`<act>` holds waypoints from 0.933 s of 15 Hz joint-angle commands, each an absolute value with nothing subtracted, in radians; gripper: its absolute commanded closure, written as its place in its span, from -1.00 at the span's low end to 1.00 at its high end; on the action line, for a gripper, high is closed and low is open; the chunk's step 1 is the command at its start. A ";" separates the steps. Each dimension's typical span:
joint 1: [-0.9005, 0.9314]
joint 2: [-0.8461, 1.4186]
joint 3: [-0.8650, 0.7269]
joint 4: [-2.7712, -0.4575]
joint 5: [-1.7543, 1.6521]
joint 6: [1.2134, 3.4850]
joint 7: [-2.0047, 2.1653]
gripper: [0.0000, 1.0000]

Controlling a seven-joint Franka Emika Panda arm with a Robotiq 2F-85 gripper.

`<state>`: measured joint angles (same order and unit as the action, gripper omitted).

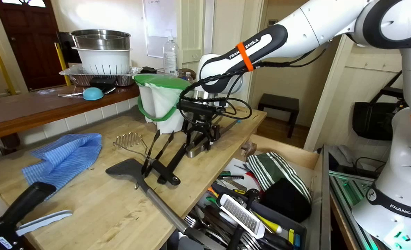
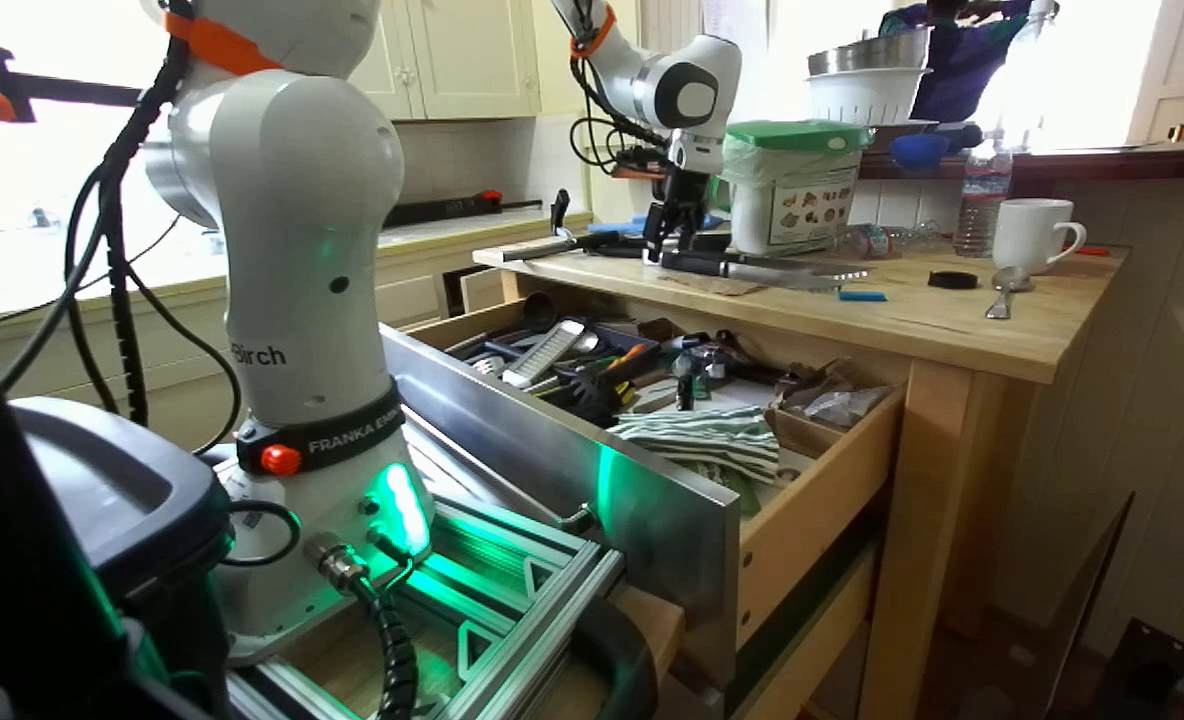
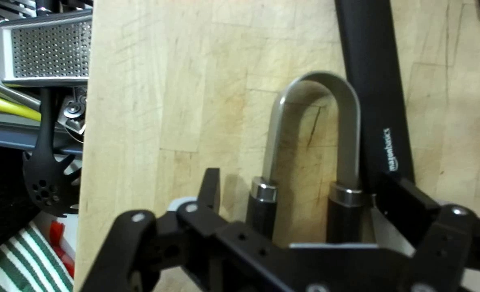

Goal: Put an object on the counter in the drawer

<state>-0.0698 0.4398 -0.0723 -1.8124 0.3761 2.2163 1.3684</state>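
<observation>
On the pale-wood counter (image 1: pixel 98 201), U-bent steel tongs with black arms (image 3: pixel 349 134) lie beside a long slim black handle marked amazonbasics (image 3: pixel 378 89). That handle shows in both exterior views (image 1: pixel 176 161) (image 2: pixel 692 263), with a blade running on from it. My gripper (image 3: pixel 305 190) is open and empty, low over the counter. Its fingers stand either side of the tongs' black arms, one finger overlapping the black handle. I cannot tell whether they touch. I cannot pick out a wholly black object with certainty. The drawer (image 2: pixel 572 430) is open below the counter edge, full of utensils.
A spatula (image 1: pixel 127 168) juts over the counter edge above the drawer. A masher (image 1: pixel 162 172) and thin black tongs (image 1: pixel 158 152) lie near the gripper. A green-lidded bin (image 1: pixel 160 93) stands close behind it. A blue cloth (image 1: pixel 66 156) lies farther along.
</observation>
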 commanded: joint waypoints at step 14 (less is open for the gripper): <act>-0.066 0.273 -0.081 -2.007 0.452 2.275 1.393 0.32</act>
<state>-0.0744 0.4155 -0.0751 -1.8290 0.4170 2.2121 1.3808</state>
